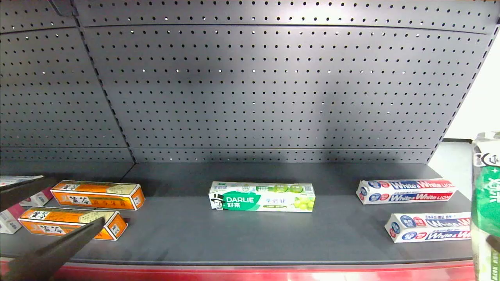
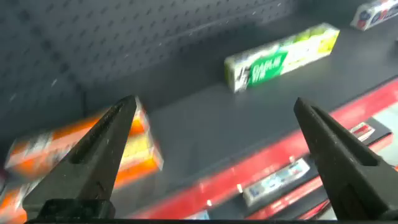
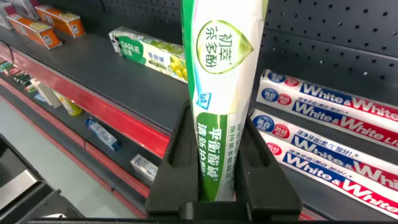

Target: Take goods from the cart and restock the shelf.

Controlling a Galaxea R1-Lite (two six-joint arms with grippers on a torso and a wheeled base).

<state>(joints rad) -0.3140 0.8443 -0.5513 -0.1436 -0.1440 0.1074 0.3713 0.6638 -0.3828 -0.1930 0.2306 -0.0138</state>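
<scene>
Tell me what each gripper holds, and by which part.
The right gripper is shut on a green-and-white pack, clamped across its sides near one end. The left gripper is open and holds nothing.

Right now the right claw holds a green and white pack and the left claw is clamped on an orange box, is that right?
Not quite. The left gripper is open and holds nothing: the left wrist view shows its fingers spread, with the orange boxes lying on the shelf beyond. The right gripper does hold the green and white pack.
</scene>
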